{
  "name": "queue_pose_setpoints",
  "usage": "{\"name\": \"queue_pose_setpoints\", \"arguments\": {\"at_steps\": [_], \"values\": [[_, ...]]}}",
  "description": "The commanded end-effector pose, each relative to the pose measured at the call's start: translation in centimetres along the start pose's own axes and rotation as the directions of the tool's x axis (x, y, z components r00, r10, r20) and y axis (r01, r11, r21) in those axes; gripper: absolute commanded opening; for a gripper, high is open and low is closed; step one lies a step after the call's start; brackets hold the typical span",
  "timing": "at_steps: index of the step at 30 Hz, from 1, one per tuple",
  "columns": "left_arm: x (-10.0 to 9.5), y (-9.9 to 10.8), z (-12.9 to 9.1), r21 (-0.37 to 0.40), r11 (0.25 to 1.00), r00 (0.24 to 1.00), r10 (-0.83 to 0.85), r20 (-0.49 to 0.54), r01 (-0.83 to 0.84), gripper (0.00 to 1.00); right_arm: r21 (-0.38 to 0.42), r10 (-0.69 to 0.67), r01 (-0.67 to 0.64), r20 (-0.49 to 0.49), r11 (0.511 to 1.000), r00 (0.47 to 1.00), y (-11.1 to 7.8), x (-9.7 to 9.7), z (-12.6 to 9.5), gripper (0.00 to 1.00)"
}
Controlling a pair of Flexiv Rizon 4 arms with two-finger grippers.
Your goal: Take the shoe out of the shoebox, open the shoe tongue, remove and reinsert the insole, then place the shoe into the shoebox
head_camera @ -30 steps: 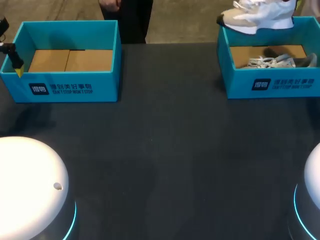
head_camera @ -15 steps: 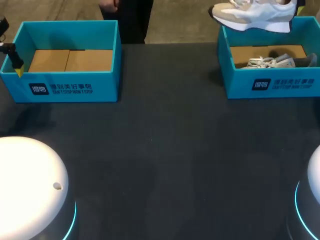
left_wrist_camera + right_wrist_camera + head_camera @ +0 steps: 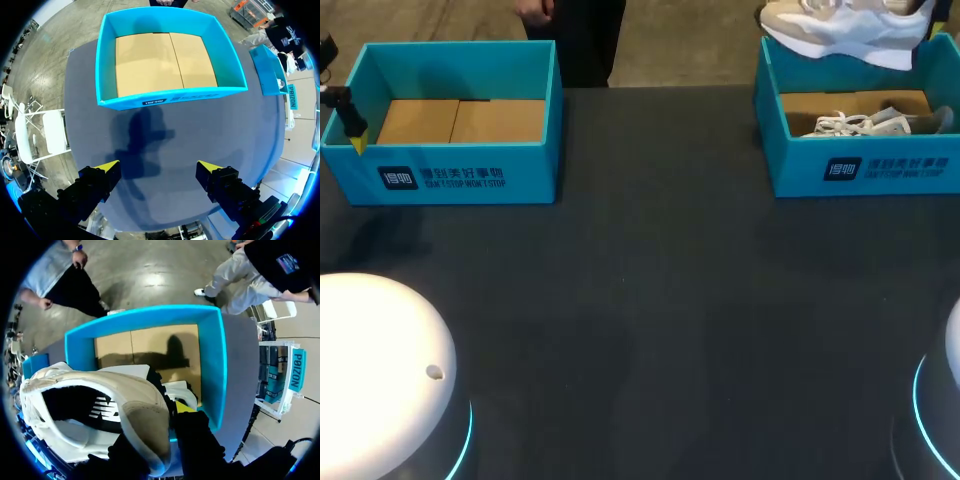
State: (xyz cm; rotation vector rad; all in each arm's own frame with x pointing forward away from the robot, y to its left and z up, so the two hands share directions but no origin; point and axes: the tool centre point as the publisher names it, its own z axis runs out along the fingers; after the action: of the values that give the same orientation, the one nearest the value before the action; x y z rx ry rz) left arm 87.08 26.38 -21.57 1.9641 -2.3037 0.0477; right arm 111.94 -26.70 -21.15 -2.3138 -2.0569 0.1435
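Shoe (image 3: pixel 840 25) shifted rightward over shoebox (image 3: pixel 860 170), right end effector (image 3: pixel 165 425) pinching it, left end effector (image 3: pixel 157 167) spread above table (image 3: pixel 650 300).

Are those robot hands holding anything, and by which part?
The right gripper holds the white shoe, seemingly by its heel end. The left gripper is open and holds nothing.

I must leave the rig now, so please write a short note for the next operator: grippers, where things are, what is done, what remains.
Left gripper: open, over the table, the left shoebox ahead of it.
Right gripper: shut on the shoe, held in the air above the right shoebox; a second shoe lies inside it.
Done: shoe lifted out.
To do: open tongue, remove and reinsert insole, return shoe to shoebox.
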Motion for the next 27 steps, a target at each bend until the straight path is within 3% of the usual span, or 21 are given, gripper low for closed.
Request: {"name": "queue_pose_setpoints", "arguments": {"at_steps": [1, 19, 20, 27], "values": [[0.0, 0.1, 0.0, 0.0, 1.0, 1.0, -0.001, 0.002, 0.001, 1.0, -0.016, 0.009, -0.009, -0.018, 1.0, 1.0, 0.4, -0.4, 0.6, 0.0], [0.0, 0.1, 0.0, 0.0, 1.0, 1.0, -0.001, 0.002, 0.001, 1.0, -0.023, 0.036, -0.035, 0.008, 0.999, 0.999, -0.1, -0.6, 2.4, 0.0], [0.0, 0.1, 0.0, 0.0, 1.0, 1.0, -0.001, 0.002, 0.001, 1.0, -0.026, 0.02, -0.019, 0.03, 0.999, 0.999, -0.7, -0.9, 3.5, 0.0], [0.0, 0.1, 0.0, 0.0, 1.0, 1.0, -0.001, 0.002, 0.001, 1.0, -0.045, 0.023, -0.021, 0.039, 0.999, 0.999, -1.1, -1.9, 4.4, 0.0]]}}
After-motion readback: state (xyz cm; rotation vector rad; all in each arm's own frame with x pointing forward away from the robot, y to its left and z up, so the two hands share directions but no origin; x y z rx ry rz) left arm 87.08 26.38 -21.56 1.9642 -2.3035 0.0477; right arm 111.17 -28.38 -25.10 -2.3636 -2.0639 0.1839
